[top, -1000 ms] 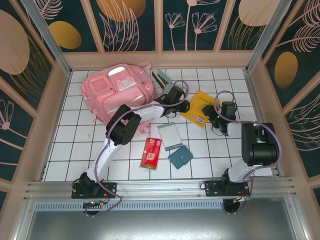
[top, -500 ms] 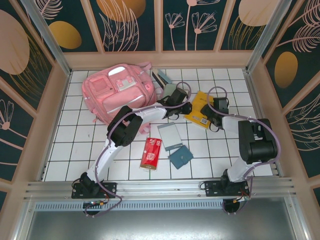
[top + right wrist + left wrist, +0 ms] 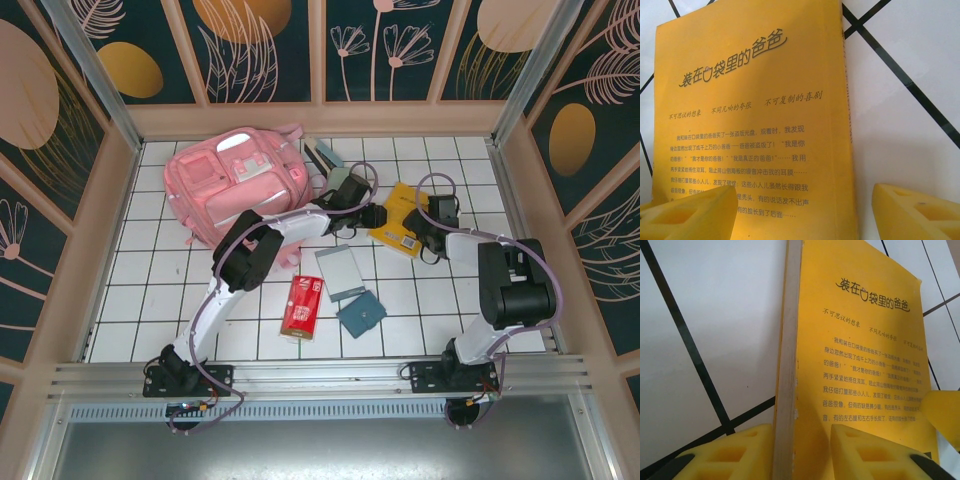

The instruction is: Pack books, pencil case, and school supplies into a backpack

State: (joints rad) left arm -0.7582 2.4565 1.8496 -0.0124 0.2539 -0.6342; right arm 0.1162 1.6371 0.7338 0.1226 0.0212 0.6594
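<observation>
The yellow book (image 3: 402, 220) sits between the two grippers, each working an opposite edge. That makes sense for a thin paperback: lying flat on the table (image 3: 150, 290), it gives the fingers nothing to close on, so an edge has to be taken from the side.

The left gripper (image 3: 800, 432) straddles the page edge. One foam pad (image 3: 735, 455) sits on the table side of the edge and the other pad (image 3: 875, 455) sits over the printed cover. The jaws are partly spread, and a strip of cover shows between the edge and the cover-side pad, so this reads as a loose bracket, not a pinch.

The right gripper (image 3: 805, 200) is spread wide. One pad (image 3: 690, 215) sits in front of the cover's lower text and the other (image 3: 920, 210) is off the book, over bare tile past its edge. It looks lined up to close across that edge, but it holds nothing.

The pink backpack (image 3: 235, 180) lies just beyond the left gripper, on the far side from the book, so the book has a short way to go. The red packet (image 3: 301, 306), silver pad (image 3: 340, 270) and teal square (image 3: 361, 315) lie nearer the arm bases, behind both grippers, and are not packed yet. From above I cannot tell whether the backpack's opening is unzipped.
</observation>
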